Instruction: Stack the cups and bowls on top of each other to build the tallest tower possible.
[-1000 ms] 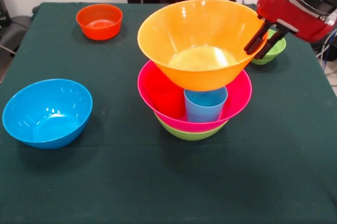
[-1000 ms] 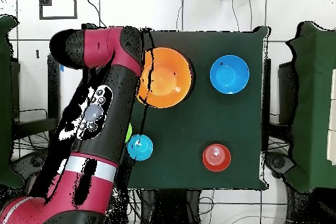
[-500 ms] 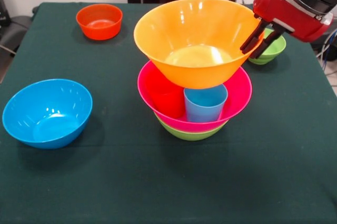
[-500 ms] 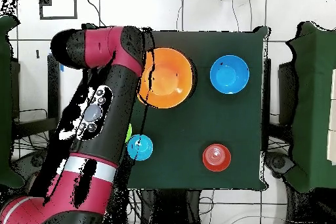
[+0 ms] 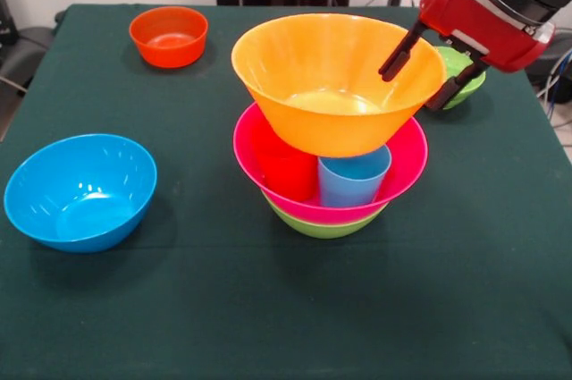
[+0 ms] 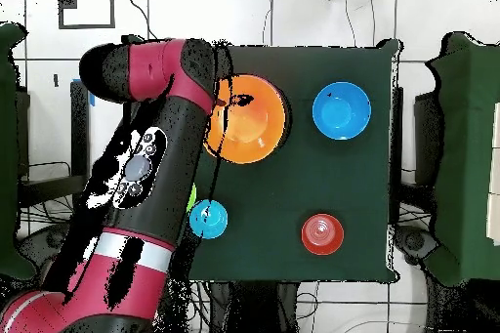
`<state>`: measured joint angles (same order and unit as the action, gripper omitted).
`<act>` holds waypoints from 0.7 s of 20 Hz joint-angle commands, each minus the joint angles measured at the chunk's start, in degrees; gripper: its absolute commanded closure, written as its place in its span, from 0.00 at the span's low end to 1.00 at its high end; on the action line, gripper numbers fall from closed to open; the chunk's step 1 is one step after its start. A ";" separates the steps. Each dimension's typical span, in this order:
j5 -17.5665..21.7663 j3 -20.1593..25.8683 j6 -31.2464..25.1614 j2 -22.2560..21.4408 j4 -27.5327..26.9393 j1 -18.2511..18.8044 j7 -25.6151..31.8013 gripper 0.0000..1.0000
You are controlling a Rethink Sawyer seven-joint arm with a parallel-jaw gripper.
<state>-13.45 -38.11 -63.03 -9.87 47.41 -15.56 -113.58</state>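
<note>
Even, bright overhead lighting in front view. Specular highlights on glossy blue bowl [image 5: 80,190] interior and yellow-orange bowl [image 5: 338,80] floor. Soft short shadows beneath bowls on dark green tablecloth [image 5: 268,308]. Focus sharp throughout. Overhead view: white floor nearly overexposed.

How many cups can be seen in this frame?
2. The red cup and the light blue cup stand side by side in the pink bowl, under the yellow-orange bowl. Another may be hidden behind them.

Orange bowl [image 5: 335,85], pink bowl [image 5: 402,165], dark green tablecloth [image 5: 268,308]
</note>
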 commanded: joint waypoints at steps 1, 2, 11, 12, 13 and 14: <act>4.36 3.08 2.80 2.01 2.39 -0.27 -6.44 0.00; 4.02 2.96 2.38 2.06 2.56 -0.32 -7.27 0.00; 3.88 3.40 4.37 0.76 6.01 -1.49 -6.81 0.00; 3.93 3.39 4.53 0.66 6.24 -1.60 -6.81 0.00; 3.91 3.39 4.44 0.68 6.21 -1.54 -6.71 0.00; 3.86 3.35 4.15 0.71 5.89 -1.39 -6.50 0.00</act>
<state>-13.39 -38.96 -61.40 -9.94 47.94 -15.88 -113.58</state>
